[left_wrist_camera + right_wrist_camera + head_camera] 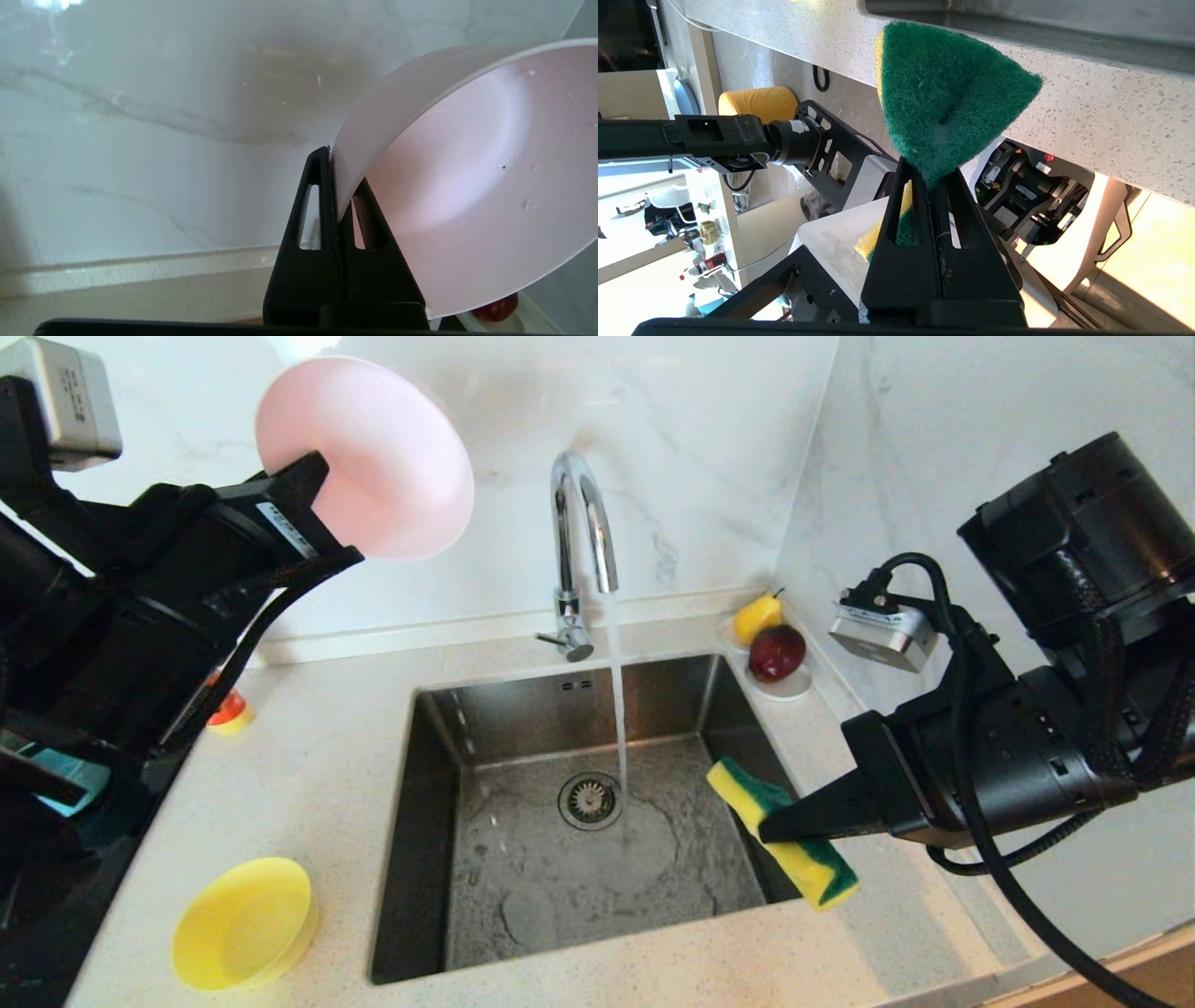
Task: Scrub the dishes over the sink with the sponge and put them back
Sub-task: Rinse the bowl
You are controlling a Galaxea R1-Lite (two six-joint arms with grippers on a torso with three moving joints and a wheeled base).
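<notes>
High at the left, in front of the marble wall, my left gripper [322, 513] is shut on the rim of the pale pink bowl [373, 453], which is tipped on its side. In the left wrist view the rim of the pink bowl [467, 177] sits pinched between the jaws of the left gripper [334, 163]. My right gripper [775, 826] is shut on the yellow and green sponge [780, 831] over the right edge of the sink [579, 859]. The sponge [943, 98] folds in the jaws of the right gripper [931, 175]. A yellow bowl [245, 922] rests on the counter at the front left. The blue bowl is hidden.
Water runs from the chrome faucet [579, 532] into the basin beside the drain [590, 800]. A white saucer [789, 686] with a red and a yellow fruit stands at the back right corner. A small orange and yellow thing [229, 711] sits behind my left arm.
</notes>
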